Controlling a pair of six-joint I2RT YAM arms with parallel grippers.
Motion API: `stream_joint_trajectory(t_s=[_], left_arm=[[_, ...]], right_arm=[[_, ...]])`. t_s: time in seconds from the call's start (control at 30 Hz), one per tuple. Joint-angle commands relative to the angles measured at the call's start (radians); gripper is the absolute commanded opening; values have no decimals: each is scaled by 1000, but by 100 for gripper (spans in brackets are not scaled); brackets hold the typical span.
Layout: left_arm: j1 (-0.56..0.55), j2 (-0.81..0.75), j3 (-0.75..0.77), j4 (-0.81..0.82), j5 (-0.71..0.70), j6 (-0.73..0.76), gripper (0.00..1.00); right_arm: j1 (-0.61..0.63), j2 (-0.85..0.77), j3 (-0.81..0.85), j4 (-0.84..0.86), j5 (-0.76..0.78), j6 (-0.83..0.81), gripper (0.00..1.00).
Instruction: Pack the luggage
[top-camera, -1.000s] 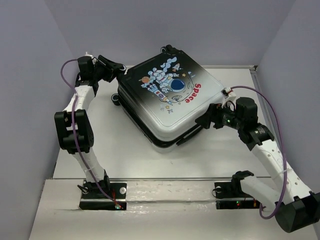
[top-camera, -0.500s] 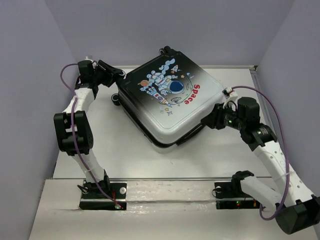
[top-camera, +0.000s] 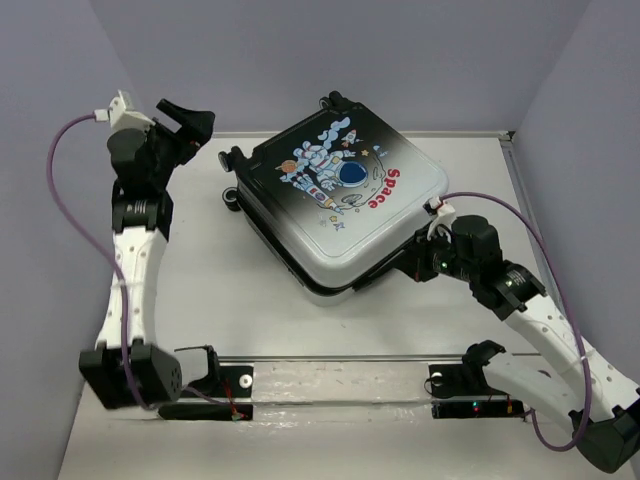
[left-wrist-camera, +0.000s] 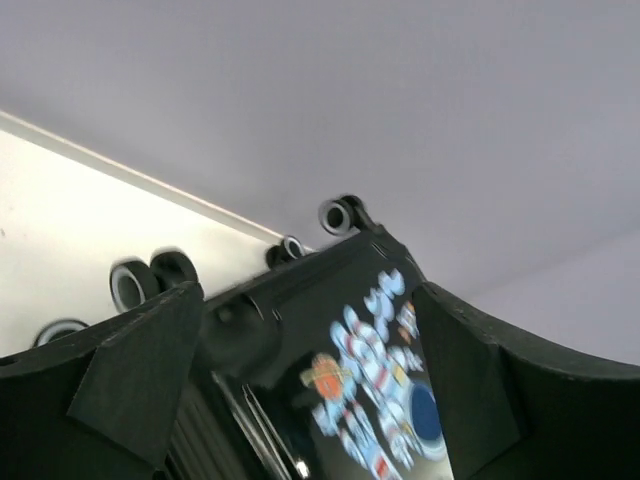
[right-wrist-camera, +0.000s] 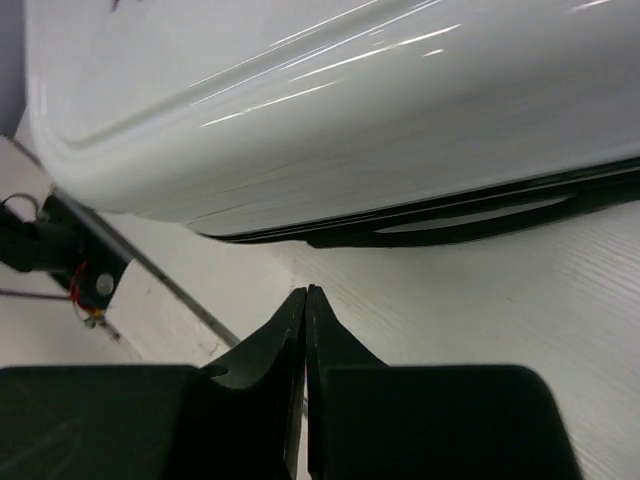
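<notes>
Suitcase (top-camera: 335, 205) lies shut and flat on the table (top-camera: 250, 290), astronaut print up, wheels toward the far left. My left pincer (top-camera: 198, 130) hangs off the wheel end, spread wide and empty, likely keeping clear of the shell. My right pincer (right-wrist-camera: 306, 300) is pinched together on nothing, tips low beside the white near edge, probably to nudge the case.

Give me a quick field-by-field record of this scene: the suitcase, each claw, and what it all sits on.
Luggage: small hard-shell wheeled suitcase, white-to-black with astronaut print, lid down, lying flat, print facing up
Surface: white table
Left claw: open, empty, raised off the suitcase's far-left corner
Right claw: shut, nothing between its fingers, low by the suitcase's near-right edge; contact unclear
</notes>
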Motion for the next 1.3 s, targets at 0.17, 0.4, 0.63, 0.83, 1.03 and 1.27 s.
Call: stream_joint_trajectory(t_s=[0.17,0.4,0.63,0.83,1.03,1.27], left_arm=[[-278,-521,-612,-23,-86,22,83],[-278,-733,-878,-15,-105,-63,67],[-280,-658,-1010,113,-42,-94,64],[-280,-646,-1013,143,-60,-71,63],[-280,-655,-1025,132,-85,-68,64],[-278,-683,-1025,97,-127,-55,66]], right_arm=[[1,77,-45,146,115,16,7],[1,38,-191,291,-20,81,7],[82,170,-284,531,6,159,7],[211,336,-270,854,169,248,7],[326,532,-167,1075,270,293,7],[367,476,-215,1009,260,299,22]])
